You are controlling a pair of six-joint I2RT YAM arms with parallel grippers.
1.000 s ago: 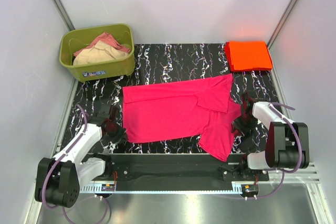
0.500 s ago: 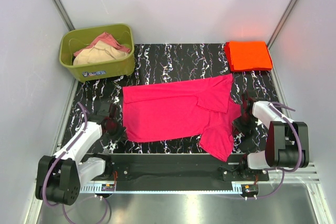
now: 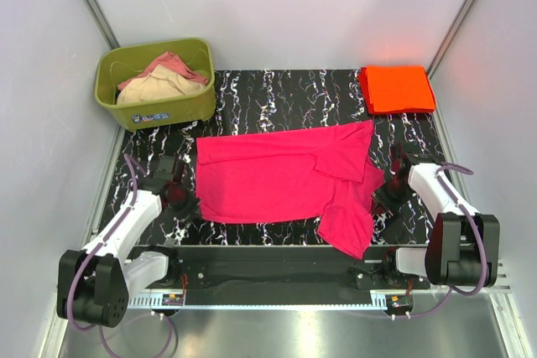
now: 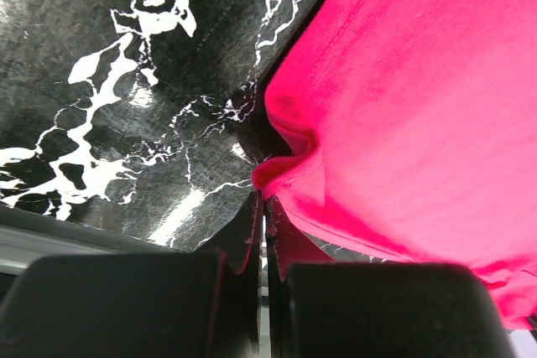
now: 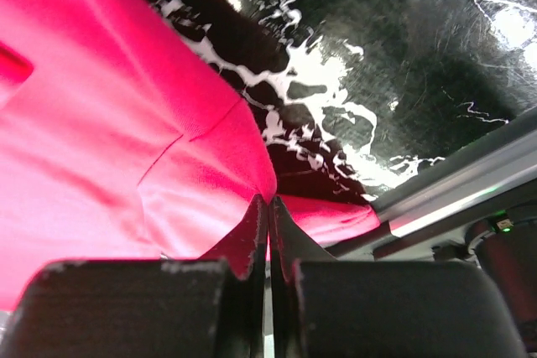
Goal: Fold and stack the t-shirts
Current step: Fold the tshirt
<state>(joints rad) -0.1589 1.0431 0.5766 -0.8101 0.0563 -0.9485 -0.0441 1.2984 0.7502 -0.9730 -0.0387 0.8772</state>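
The hot pink t-shirt [image 3: 277,178] lies spread across the black marbled table [image 3: 277,98], its right part folded and rumpled toward the near edge. My left gripper [image 3: 186,204] is at its near left corner. In the left wrist view the left gripper [image 4: 265,199] is shut on a puckered bit of the pink hem [image 4: 403,106]. My right gripper [image 3: 382,194] is at the shirt's right edge. In the right wrist view the right gripper [image 5: 269,200] is shut on a pinched fold of pink cloth [image 5: 101,123]. The orange-red t-shirt [image 3: 396,88] lies folded at the far right corner.
An olive-green tub [image 3: 155,111] with pinkish and cream cloth inside stands at the far left corner. Grey walls close in on both sides. A metal rail [image 3: 277,270] runs along the near edge between the arm bases.
Both grippers have shut on the pink t-shirt's edges. The left gripper has shifted a little farther up the table at the corner; the right one has risen a little.
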